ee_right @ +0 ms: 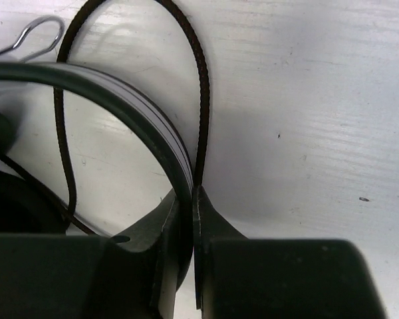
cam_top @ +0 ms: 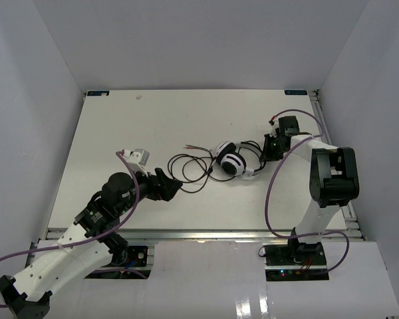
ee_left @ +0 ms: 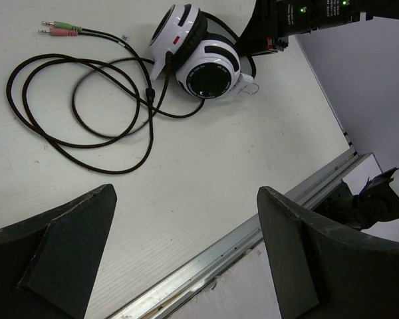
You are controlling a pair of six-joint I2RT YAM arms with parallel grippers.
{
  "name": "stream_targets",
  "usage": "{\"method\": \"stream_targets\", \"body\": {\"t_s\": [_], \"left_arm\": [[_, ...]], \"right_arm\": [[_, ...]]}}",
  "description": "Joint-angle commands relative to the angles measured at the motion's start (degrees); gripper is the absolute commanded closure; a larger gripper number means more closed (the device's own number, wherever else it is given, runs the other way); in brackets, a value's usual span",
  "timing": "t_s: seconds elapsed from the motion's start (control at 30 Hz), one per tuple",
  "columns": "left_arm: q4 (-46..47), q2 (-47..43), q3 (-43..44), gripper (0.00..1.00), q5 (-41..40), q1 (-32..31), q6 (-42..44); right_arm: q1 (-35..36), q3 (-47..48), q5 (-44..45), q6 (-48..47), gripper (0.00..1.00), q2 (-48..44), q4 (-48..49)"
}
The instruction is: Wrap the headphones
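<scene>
My right pincer (ee_right: pixel 186 226) is pressed together on the headband (ee_right: pixel 120 93) of the headphones (cam_top: pixel 233 161). The black-and-white band is nipped between my two fingers, and a loop of the thin dark cable (ee_right: pixel 199 86) runs down to the same spot; whether the cable is pinched too I cannot tell. The headphones lie on the white table (cam_top: pixel 120 126) right of its middle, cups close together, just left of that pincer. The cable spreads leftward from them in loose overlapping loops, its pink and green plugs (ee_left: pixel 60 28) lying at the far side of the loops. My left pincer (ee_left: pixel 186 246) is spread wide, holding nothing, near the loops' near edge.
</scene>
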Motion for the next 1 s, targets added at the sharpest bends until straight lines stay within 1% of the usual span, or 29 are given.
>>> {"method": "stream_targets", "body": {"t_s": [0.0, 0.1, 0.23, 0.37, 0.5, 0.57, 0.63, 0.7, 0.73, 0.83, 0.9, 0.97], "left_arm": [[1.28, -0.57, 0.16, 0.02, -0.25, 0.14, -0.35], [1.6, -0.38, 0.06, 0.02, 0.08, 0.14, -0.34], [2.6, 0.12, -0.27, 0.02, 0.51, 0.2, -0.57], [3.26, 0.4, -0.36, 0.02, 0.64, 0.18, -0.97], [3.66, 0.51, -0.3, 0.02, 2.92, 0.14, -1.0], [5.09, 1.24, -0.67, 0.02, 4.1, 0.14, 0.22], [9.47, 2.81, -1.12, 0.02, 7.05, 0.14, 3.17], [13.37, 5.01, -1.69, 0.02, 13.52, 0.23, 7.41], [14.75, 6.0, -1.92, 0.02, 15.3, 0.23, 11.04], [22.88, 10.43, -3.66, 0.02, 24.9, 0.22, 18.9], [28.7, 11.45, -6.11, 0.02, 29.09, 0.14, 23.63], [34.54, 11.31, -8.63, 0.02, 31.56, 0.22, 27.23]], "right_arm": [[0.02, -0.67, 2.11, -2.74, 0.92, -2.74, -1.36], [-0.02, -0.82, 3.72, -5.7, 0.92, -7.44, -1.12], [-0.04, 0.11, 5.24, -10.17, 0.92, -11.51, -1.35], [0.02, 0.9, 4.74, -14.43, 0.92, -13.57, -1.49], [-0.07, 1.7, -1.75, -19.87, 0.92, -15.92, -3.0], [-0.07, 1.77, -9.15, -23.46, 0.92, -17.58, -4.33], [-0.07, 1.53, -16.88, -27.22, 0.92, -19.49, -5.16], [-0.07, 2.4, -26.6, -32.97, 0.92, -22.67, -7.32], [-0.07, 2.78, -28.26, -33.84, 0.92, -23.52, -7.56], [-0.34, 6.03, -32.4, -33.68, 0.92, -27.89, -7.95], [-0.46, 8.85, -32.37, -31.53, 0.92, -29.66, -7.95], [-0.53, 12.06, -30.97, -28.73, 0.92, -30.9, -7.4]]}}
